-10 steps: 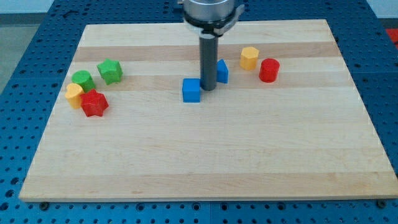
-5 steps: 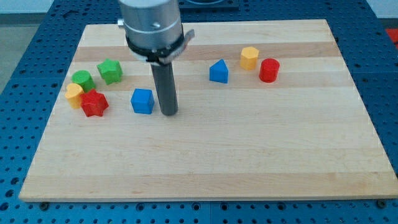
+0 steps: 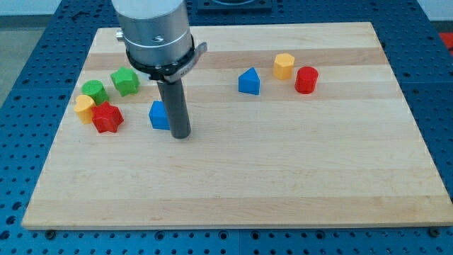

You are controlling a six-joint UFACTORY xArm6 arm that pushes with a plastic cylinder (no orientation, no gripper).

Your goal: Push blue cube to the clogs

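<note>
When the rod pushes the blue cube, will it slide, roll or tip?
The blue cube probably slides: it looks flat-sided and sits low on the smooth wooden board. My tip presses at its right edge, so an off-centre push may turn it.

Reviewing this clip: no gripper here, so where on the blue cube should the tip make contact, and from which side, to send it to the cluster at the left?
Contact the blue cube on its right face, coming from the view's right. My tip already sits at that side, slightly toward the view's bottom. The red block and yellow block lie to the cube's left, so a roughly leftward push, probably centred on that face, suits.
</note>
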